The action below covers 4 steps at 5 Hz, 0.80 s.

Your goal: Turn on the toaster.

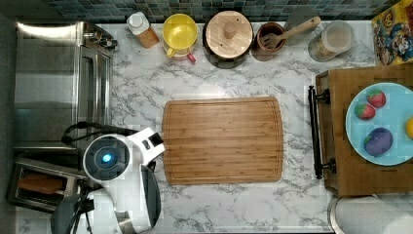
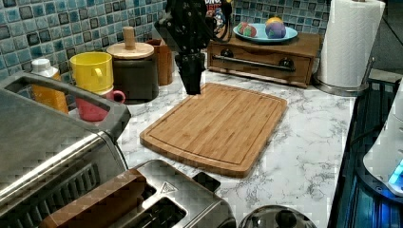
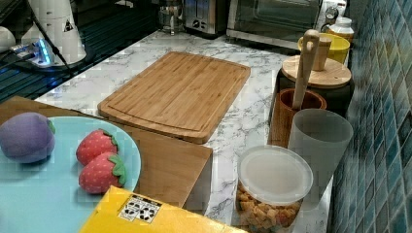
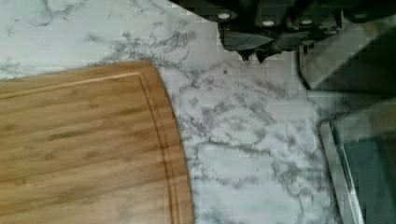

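Observation:
The toaster [image 1: 29, 195] is a small steel pop-up one at the top view's lower left, with brown bread [image 1: 41, 184] in its slot. In the left view the toaster [image 2: 185, 202] fills the near corner, its black lever [image 2: 206, 181] on the end facing the cutting board. The toaster [image 3: 206, 17] also stands far back in the right view. My gripper [image 2: 192, 90] hangs shut and empty over the marble by the board's near end, close to the toaster. In the wrist view the gripper [image 4: 253, 56] has its tips together above bare counter.
A wooden cutting board [image 1: 223, 140] lies mid-counter. The large toaster oven [image 1: 58, 83] stands beside the toaster, and a round kettle [image 2: 278, 219] is near its lever end. Mugs, jars and a utensil pot [image 1: 270, 38] line the back wall. A wooden box carries a fruit plate [image 1: 384, 124].

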Each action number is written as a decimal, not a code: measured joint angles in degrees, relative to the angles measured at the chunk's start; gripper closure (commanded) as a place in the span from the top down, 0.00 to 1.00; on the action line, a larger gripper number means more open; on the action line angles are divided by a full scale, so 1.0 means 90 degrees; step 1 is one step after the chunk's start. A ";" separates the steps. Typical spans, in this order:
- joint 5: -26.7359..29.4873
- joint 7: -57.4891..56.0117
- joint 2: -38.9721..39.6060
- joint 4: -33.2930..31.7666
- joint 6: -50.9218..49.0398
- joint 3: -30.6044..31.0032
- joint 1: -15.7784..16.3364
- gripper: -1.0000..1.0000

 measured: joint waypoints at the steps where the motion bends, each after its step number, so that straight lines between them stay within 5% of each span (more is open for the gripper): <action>1: 0.0112 -0.0025 -0.0041 -0.0062 0.0040 0.0267 0.0142 0.00; 4: 0.0460 0.0207 -0.0082 -0.0199 0.0284 0.0804 0.0409 0.00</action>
